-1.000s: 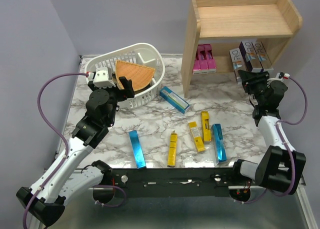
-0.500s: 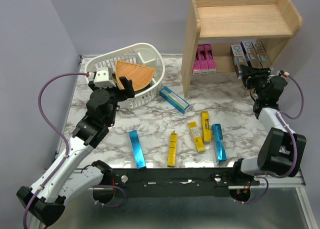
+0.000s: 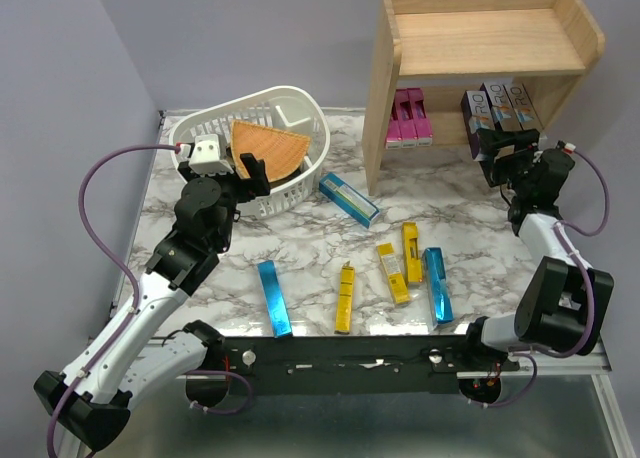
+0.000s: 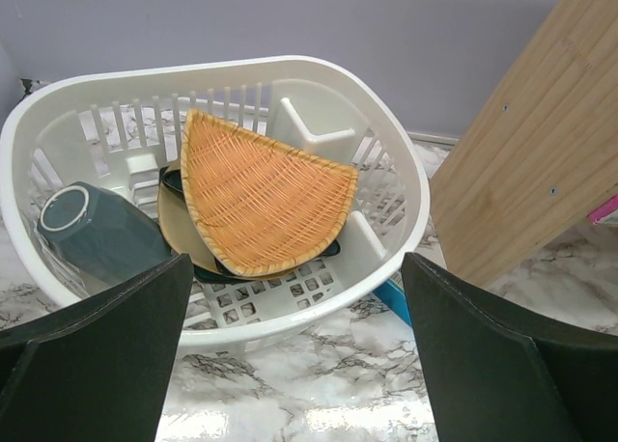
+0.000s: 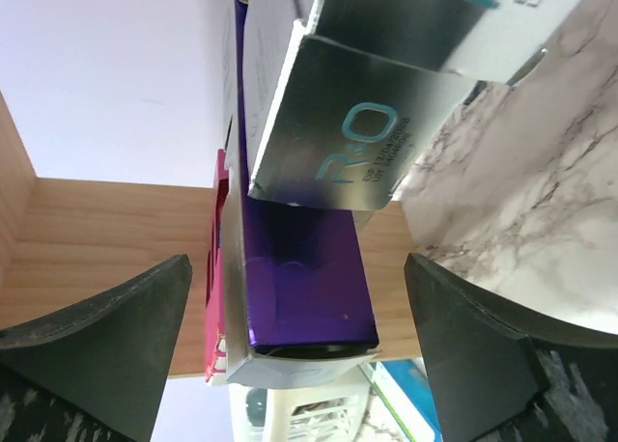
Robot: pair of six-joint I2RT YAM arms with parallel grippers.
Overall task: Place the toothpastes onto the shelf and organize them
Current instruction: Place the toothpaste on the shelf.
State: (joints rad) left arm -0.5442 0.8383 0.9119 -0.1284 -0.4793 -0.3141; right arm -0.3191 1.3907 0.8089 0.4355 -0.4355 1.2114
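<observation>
The wooden shelf [image 3: 480,48] stands at the back right. On its lower tier sit pink toothpastes [image 3: 410,118] and purple-silver toothpastes [image 3: 497,108]. My right gripper [image 3: 497,146] is open just in front of the purple-silver ones. In the right wrist view a purple carton end [image 5: 304,278] lies between the spread fingers [image 5: 116,336] of that gripper [image 5: 297,297], touching neither. A silver carton [image 5: 357,143] sits beside it. Blue toothpastes [image 3: 273,298] [image 3: 437,285] [image 3: 349,199] and yellow toothpastes [image 3: 344,298] [image 3: 392,273] [image 3: 411,252] lie on the table. My left gripper [image 3: 250,173] [image 4: 297,297] is open and holds nothing.
A white slotted basket [image 3: 310,118] [image 4: 406,172] sits at the back left. It holds an orange woven wedge [image 4: 261,196] and a grey cup [image 4: 92,234]. The shelf's side panel [image 4: 541,143] rises to the right of the basket.
My right gripper pushed a purple-silver carton onto the lower tier, then opened and let it go. The left arm has stayed put.
</observation>
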